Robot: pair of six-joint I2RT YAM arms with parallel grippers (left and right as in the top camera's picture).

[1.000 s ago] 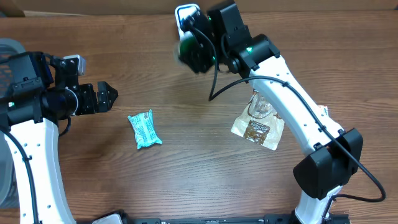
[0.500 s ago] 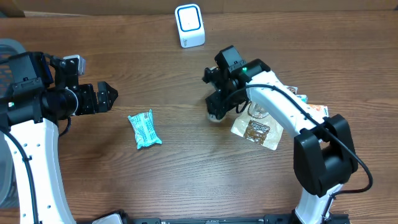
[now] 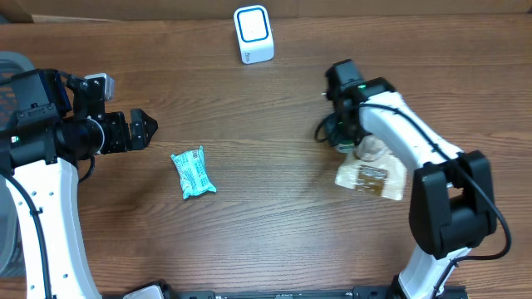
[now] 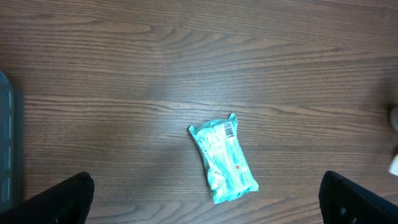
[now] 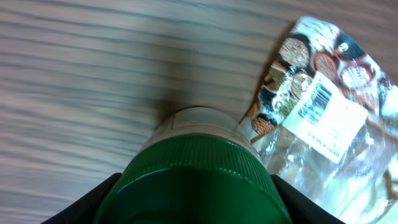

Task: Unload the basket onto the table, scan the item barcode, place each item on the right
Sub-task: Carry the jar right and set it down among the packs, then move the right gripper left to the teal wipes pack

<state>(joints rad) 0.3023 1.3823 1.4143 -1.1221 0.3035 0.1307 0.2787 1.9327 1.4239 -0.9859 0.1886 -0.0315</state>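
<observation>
Brown wood-grain table (image 3: 266,241), seen from above and from both wrists. The task's item, a green-capped jar (image 5: 193,174), sits right of centre. It is clamped across its cap by the right gripper (image 3: 339,134), whose dark fingers (image 5: 84,205) flank the cap on both sides. Whether its base rests on the wood cannot be told. The jar lies just beside a clear snack bag (image 3: 371,176) with a white barcode label (image 5: 326,112), and well apart from the white barcode scanner (image 3: 253,33) at the far edge.

Handling, as judged: the jar is rigid and probably moderately heavy for its size. Its body wall is likely smooth and slippery, while the ribbed cap gives the pads purchase, so the cap is the sound place to hold. No barcode shows on the jar in these views, so it may need turning to face the scanner.

The left gripper (image 3: 143,129) hangs wide open and empty over the left side, near a teal snack packet (image 4: 224,162) whose barcode faces up.

Count: one jar, one clear bag, one teal packet, one scanner, two grippers, and a grey bin (image 3: 7,62) at the left edge.
</observation>
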